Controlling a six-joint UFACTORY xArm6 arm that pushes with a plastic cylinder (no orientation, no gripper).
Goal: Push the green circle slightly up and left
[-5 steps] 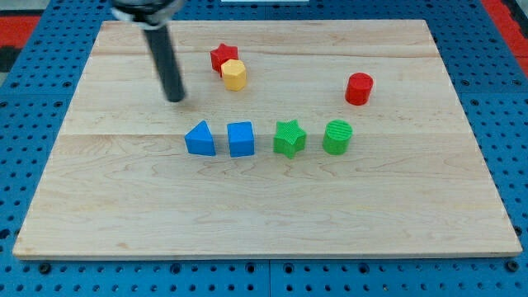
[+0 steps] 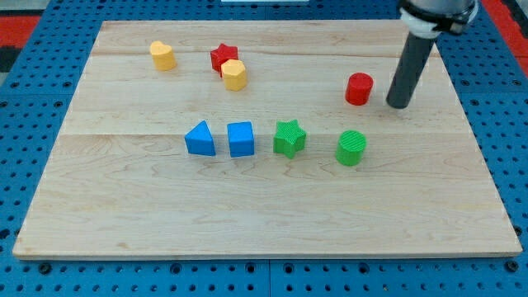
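Observation:
The green circle (image 2: pixel 351 148) stands on the wooden board (image 2: pixel 264 206), right of centre. It is the right end of a row with a green star (image 2: pixel 289 138), a blue cube (image 2: pixel 241 139) and a blue triangle (image 2: pixel 200 139). My tip (image 2: pixel 398 106) rests on the board above and to the right of the green circle, apart from it. The tip is just right of a red cylinder (image 2: pixel 359 88), with a small gap between them.
A red star (image 2: pixel 222 56) and a yellow block (image 2: pixel 234 74) touch each other near the view's top, left of centre. Another yellow block (image 2: pixel 163 55) stands further left. A blue pegboard (image 2: pixel 33 99) surrounds the board.
My rod has moved from the upper left of the board to the upper right. The green circle now sits a little lower and further right. A yellow block shows where the rod stood.

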